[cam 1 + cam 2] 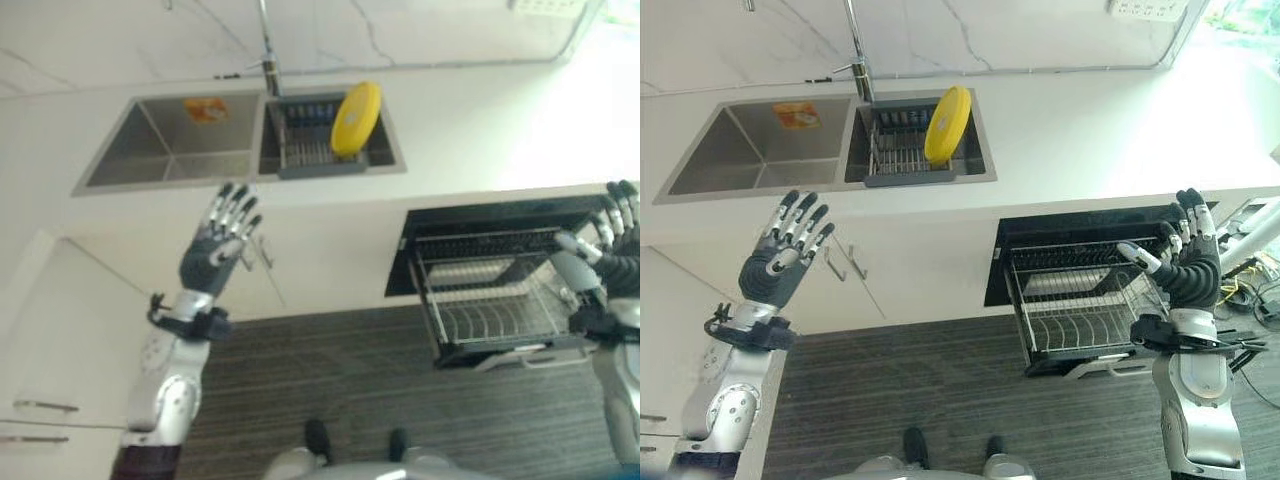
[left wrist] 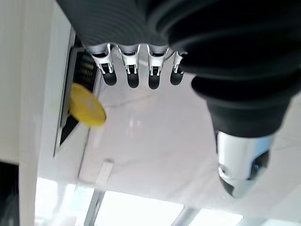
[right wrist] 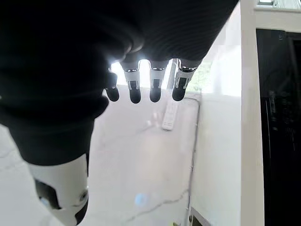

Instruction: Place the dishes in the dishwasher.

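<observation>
Hanging closest in, the left hand (image 1: 785, 255) and the right hand (image 1: 1188, 262), both raised palm-forward with fingers (image 1: 236, 207) spread straight and holding nothing. Sitting well beyond them, the yellow plate (image 1: 947, 125), standing on edge and leaning in the dark drying rack (image 1: 908, 150) inside the right-hand basin of the sink (image 1: 750, 150), just under the faucet (image 1: 856, 45). Looking like the only dish left to move, judging from here.

Lying up and to the right of the left hand, back from the front edge of the tabletop (image 1: 1090, 125); long axis running up-down with a slight tilt, thin rim facing out. Seeming a bit nearer to the left hand than to the right, so probably reaching with the left, fingers closing over the upper rim.

Waiting further out, the dishwasher rack (image 1: 1090, 305), pulled out of the dark opening below the tabletop, empty, just beside the right hand. Showing the plate too in the left wrist view, past the fingertips, well apart.
</observation>
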Robot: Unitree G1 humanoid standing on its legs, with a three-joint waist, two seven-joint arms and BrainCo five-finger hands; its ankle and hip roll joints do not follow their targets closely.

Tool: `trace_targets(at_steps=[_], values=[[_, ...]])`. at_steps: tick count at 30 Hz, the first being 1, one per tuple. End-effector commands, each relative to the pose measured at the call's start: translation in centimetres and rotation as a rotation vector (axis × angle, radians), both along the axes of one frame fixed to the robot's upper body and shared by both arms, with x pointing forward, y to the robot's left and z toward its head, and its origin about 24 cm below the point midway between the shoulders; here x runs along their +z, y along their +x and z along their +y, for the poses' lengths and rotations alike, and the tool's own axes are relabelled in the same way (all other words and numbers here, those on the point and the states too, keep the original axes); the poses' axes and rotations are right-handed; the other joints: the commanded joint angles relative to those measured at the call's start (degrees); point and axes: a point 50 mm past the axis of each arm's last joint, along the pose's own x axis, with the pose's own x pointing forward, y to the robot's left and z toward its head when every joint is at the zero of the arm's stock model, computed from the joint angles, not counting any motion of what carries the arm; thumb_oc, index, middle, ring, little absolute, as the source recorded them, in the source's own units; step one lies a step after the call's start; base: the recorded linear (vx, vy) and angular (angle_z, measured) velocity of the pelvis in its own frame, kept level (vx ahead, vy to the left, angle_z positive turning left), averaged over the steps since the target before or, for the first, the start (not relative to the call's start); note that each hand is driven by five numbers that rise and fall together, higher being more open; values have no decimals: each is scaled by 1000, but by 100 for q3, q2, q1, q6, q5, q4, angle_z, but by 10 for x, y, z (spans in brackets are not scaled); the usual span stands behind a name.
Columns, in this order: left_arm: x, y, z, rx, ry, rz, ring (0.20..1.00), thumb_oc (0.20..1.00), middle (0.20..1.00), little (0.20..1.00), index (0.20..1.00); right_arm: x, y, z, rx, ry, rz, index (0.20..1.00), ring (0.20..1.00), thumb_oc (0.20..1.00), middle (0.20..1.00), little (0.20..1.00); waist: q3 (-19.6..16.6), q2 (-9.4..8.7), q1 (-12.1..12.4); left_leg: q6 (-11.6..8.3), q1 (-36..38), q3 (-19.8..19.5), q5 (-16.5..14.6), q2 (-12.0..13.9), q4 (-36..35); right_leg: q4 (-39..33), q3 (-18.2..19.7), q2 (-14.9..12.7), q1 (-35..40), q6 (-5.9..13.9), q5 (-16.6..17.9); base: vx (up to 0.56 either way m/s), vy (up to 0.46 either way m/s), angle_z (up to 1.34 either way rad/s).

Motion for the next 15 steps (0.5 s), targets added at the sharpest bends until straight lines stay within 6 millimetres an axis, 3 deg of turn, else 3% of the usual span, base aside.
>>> trace_targets(at_steps=[1, 4, 5, 15], values=[[26, 0, -5, -16, 9, -145, 1000, 1000, 1000, 1000, 1000, 33, 5, -3, -11, -79, -159, 1000, 1000, 1000, 1000, 1000, -262, 40, 78, -140, 412, -47, -708, 211, 8, 396, -508, 212, -261, 173, -285, 0, 0, 0], [25, 0, -7, -33, 18, -142, 1000, 1000, 1000, 1000, 1000, 34, 5, -4, -18, -83, -166, 1000, 1000, 1000, 1000, 1000, -261, 3, 95, -116, 437, -22, -750, 221, 8, 386, -533, 200, -262, 192, -270, -14, -42, 1], [24, -7, 12, 177, 57, -154, 1000, 1000, 1000, 1000, 1000, 27, -3, 33, 220, -132, -212, 1000, 1000, 1000, 1000, 1000, -380, 176, -6, -413, 738, -794, -824, 647, 8, 217, -201, -218, -153, 384, -117, -24, -19, 4], [20, -9, 11, 170, 3, -150, 1000, 1000, 1000, 1000, 1000, 31, -4, 30, 190, -125, -254, 1000, 1000, 1000, 1000, 1000, -442, 151, 90, -413, 718, -766, -801, 666, 8, 170, -106, -17, -120, 229, -220, -38, -54, -6]])
